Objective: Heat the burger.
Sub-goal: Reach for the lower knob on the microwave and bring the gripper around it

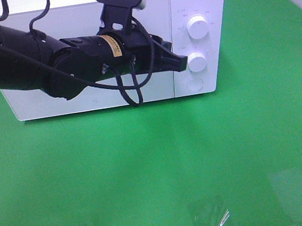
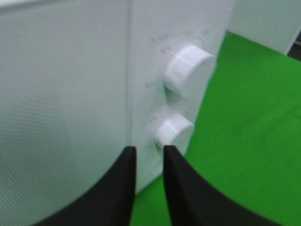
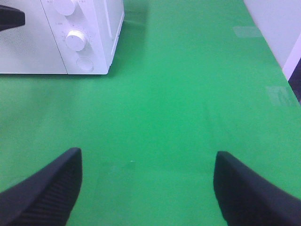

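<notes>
The burger is out of view. A white microwave (image 1: 55, 106) stands at the back of the green table with its door closed. My left gripper (image 1: 184, 62) reaches across the door, its tips right at the lower knob (image 1: 197, 62). In the left wrist view the left gripper (image 2: 150, 149) shows a narrow gap between its black fingers (image 2: 123, 162) with nothing in it, and the lower knob (image 2: 173, 132) sits just beyond the tips. My right gripper (image 3: 148, 188) hangs wide open over bare green table, holding nothing.
Above the lower knob is an upper knob (image 1: 198, 27), and a round button (image 1: 194, 83) lies below it. The green table (image 1: 158, 168) stretches in front of and to the right of the microwave. Its right edge (image 3: 287, 80) borders a pale wall.
</notes>
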Available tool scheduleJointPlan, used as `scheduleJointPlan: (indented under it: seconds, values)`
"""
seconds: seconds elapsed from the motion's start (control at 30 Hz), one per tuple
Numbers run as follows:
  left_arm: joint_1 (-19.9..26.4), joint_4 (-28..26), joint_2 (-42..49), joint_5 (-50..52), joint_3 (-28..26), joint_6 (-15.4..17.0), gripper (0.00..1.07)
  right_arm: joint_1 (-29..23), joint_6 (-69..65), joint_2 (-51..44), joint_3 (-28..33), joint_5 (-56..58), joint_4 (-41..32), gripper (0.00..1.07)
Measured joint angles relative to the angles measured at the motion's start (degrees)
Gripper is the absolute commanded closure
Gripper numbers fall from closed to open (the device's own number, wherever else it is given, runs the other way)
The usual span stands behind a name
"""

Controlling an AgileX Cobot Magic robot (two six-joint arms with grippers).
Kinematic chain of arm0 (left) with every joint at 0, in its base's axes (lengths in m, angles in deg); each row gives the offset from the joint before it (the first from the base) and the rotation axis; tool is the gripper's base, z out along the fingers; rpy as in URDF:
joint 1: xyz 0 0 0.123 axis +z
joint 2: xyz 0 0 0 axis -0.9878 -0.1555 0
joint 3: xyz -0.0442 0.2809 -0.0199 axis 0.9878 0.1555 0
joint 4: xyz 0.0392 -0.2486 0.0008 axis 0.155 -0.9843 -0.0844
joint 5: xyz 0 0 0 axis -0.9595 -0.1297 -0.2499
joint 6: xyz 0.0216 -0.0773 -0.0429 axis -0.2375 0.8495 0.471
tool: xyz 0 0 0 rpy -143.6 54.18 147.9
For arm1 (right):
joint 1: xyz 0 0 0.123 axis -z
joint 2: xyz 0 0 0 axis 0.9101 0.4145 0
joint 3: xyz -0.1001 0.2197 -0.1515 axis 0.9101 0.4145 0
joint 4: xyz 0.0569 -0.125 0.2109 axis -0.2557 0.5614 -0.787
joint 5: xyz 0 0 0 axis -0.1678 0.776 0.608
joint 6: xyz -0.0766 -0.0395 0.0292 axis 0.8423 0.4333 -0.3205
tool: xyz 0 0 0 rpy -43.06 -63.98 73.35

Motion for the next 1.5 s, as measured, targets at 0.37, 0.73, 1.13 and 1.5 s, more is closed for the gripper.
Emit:
scheduleJointPlan:
  seconds: [0.37, 0.73, 1.13, 1.5]
  values:
    - [-8.19, 0.00, 4.13, -28.93, 0.00, 0.00, 0.06, 0.00, 0.00, 0.00, 0.00, 0.00, 0.00, 0.32]
    - [-6.53, -0.92, 9.91, -51.39, 0.00, 0.00, 0.06, 0.00, 0.00, 0.00, 0.00, 0.00, 0.00, 0.32]
    - [9.91, -4.30, 17.82, -67.72, 0.00, -2.98, 0.06, 0.00, 0.00, 0.00, 0.00, 0.00, 0.00, 0.32]
    - [29.28, -10.60, 25.95, -77.41, 0.00, -10.77, 0.06, 0.00, 0.00, 0.00, 0.00, 0.00, 0.00, 0.32]
